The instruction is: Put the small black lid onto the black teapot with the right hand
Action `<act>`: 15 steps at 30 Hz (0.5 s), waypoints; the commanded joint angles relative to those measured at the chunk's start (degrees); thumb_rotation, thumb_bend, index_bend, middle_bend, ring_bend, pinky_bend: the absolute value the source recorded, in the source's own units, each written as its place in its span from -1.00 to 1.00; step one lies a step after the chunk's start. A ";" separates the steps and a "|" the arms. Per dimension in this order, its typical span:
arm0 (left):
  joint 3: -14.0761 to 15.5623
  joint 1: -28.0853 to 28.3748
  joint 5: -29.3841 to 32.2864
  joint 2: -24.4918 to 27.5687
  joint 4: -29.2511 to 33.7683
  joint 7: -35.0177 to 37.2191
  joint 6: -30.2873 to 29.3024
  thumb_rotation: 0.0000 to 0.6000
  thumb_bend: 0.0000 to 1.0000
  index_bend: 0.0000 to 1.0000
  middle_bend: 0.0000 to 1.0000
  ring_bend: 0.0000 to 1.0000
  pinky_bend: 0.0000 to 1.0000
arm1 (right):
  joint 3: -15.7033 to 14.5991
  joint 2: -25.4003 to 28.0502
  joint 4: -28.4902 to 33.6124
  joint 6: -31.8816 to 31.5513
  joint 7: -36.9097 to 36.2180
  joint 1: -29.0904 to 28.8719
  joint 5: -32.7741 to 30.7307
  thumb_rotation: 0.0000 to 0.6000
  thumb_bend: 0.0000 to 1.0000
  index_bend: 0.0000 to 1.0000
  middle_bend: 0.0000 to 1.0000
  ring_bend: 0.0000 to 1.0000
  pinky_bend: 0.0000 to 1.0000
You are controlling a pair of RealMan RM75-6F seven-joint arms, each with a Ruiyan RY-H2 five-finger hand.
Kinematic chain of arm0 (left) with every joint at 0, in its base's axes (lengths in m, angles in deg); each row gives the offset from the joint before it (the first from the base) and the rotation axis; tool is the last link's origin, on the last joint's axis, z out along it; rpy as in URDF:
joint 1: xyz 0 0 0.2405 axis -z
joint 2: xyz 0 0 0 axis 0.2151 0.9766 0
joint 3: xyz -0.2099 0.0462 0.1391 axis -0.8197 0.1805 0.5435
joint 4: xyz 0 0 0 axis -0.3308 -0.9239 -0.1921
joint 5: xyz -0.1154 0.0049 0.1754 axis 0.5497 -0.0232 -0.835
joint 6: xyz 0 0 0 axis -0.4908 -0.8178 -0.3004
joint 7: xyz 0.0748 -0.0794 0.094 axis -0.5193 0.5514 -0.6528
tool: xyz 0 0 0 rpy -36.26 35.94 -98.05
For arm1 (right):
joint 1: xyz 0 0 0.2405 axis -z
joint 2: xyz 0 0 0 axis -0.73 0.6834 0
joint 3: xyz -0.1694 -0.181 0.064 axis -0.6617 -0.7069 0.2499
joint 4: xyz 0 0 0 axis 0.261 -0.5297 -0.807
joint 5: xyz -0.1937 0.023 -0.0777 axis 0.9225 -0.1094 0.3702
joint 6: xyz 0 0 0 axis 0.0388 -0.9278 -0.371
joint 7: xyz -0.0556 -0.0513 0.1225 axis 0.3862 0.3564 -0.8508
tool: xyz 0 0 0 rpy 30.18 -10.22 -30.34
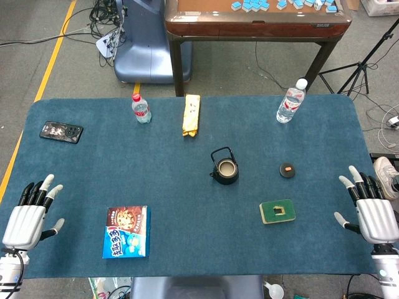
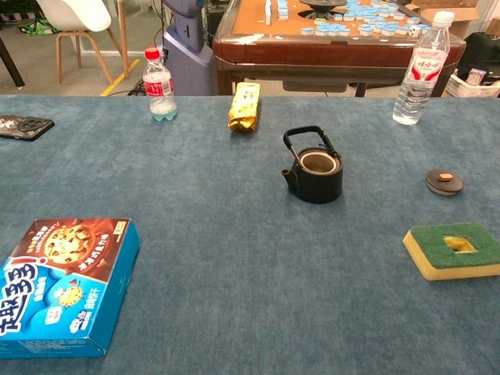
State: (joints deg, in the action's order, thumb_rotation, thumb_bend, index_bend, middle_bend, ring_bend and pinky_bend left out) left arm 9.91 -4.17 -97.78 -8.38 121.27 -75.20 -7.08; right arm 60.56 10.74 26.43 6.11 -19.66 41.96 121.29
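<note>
1. Right hand (image 1: 376, 212) released, fingers spread, holding nothing.
2. Small black lid (image 1: 287, 170) lies on the desk, ahead-left of the hand, apart from the black teapot (image 1: 224, 170).
3. Lid looks light, stiff, low; pinch its orange knob (image 2: 445, 176).

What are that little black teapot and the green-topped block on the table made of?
The black teapot looks like cast iron or dark glazed ceramic: matte, faintly sheened, with a thin bail handle that seems metal. I cannot settle which. The green-topped block looks like a sponge: fuzzy green scouring layer over pale yellow foam.
</note>
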 commanded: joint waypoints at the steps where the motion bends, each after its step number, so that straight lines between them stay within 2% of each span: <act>1: -0.02 0.05 0.09 -0.08 -0.11 0.03 0.04 1.00 -0.48 -0.69 -1.00 -1.00 -1.00 | 0.04 -0.05 0.09 0.20 0.29 -0.13 -0.10 1.00 -0.55 -0.71 -0.99 -1.00 -1.00; 15: 0.00 0.73 -0.14 -0.37 -0.04 0.18 0.61 1.00 -0.48 -0.69 -1.00 -1.00 -1.00 | 0.30 0.66 1.41 3.27 2.12 -1.83 -1.06 1.00 -0.55 -0.71 -0.99 -1.00 -1.00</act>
State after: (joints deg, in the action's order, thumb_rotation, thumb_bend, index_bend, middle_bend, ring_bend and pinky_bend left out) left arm 9.93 -3.61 -98.05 -8.69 121.37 -75.22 -6.73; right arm 60.69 11.13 27.49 8.84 -17.81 40.49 120.58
